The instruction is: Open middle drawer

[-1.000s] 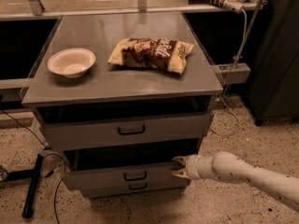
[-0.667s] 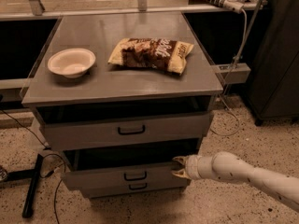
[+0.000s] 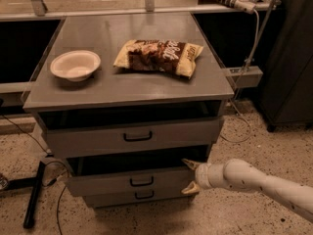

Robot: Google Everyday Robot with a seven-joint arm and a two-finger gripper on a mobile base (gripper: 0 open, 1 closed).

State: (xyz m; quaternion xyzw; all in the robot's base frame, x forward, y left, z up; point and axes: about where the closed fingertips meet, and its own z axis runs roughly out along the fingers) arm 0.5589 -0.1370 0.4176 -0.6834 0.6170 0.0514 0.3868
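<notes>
- The gripper has visibly opened since the earlier pictures; the drawers and the items on top all hold the same positions.
- Gripper: at the right end of the middle drawer (image 3: pixel 107 182), reaching in from the lower right on a white arm (image 3: pixel 264 182). Its two fingers are spread wide, one near the upper edge of the drawer front and one near the lower edge. Nothing is clasped between them. Contact with the front cannot be confirmed.
- Middle drawer: second of three in the grey cabinet (image 3: pixel 122 87), partly pulled out with a dark gap above it. Its black loop handle (image 3: pixel 142 181) is untouched, left of the gripper.
- Top drawer (image 3: pixel 88 141): also slightly out.
- Bottom drawer (image 3: pixel 112 199): set back under the middle one.
- Cabinet top: a white bowl (image 3: pixel 75 65) at left, a snack bag (image 3: pixel 159 56) at right, apart.
</notes>
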